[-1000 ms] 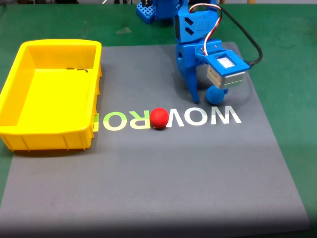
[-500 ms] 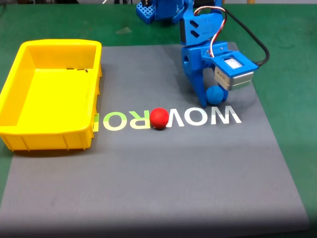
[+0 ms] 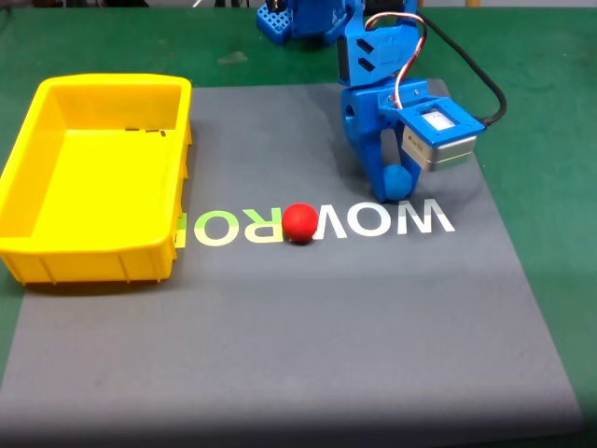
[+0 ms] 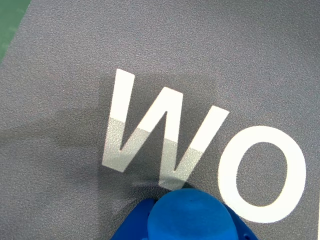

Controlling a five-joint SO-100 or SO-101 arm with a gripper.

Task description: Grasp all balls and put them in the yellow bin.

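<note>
Clamped around the blue ball (image 3: 398,179), the blue gripper (image 3: 395,187) stood low over the grey mat (image 3: 280,327) in the fixed view, its tips just above the white letters (image 3: 382,219) printed across the mat. That ball sat between the two plastic fingers, so close in colour to them that its outline was hard to separate (only its rounded lower edge stood out). From the wrist view the blue ball (image 4: 192,215) bulged at the bottom edge with blue finger plastic on either side of it, and the gripper (image 4: 187,222) hung over the large white "W" and "O" (image 4: 200,155) on the mat (image 4: 200,45). Whether the ball touched the mat or was raised off it could not be told. A grey servo block (image 3: 437,140) with a white label sat on the gripper's right side in the fixed view, with red and white wires looping above it and a black cable (image 3: 480,89) trailing off to the right. The red ball (image 3: 299,223) lay on the mat among the letters, to the left of the gripper and apart from it. Further left, the yellow bin (image 3: 56,257) stood at the mat's left edge with nothing inside, well apart from both balls. Green tabletop (image 3: 550,93) surrounded the mat.
</note>
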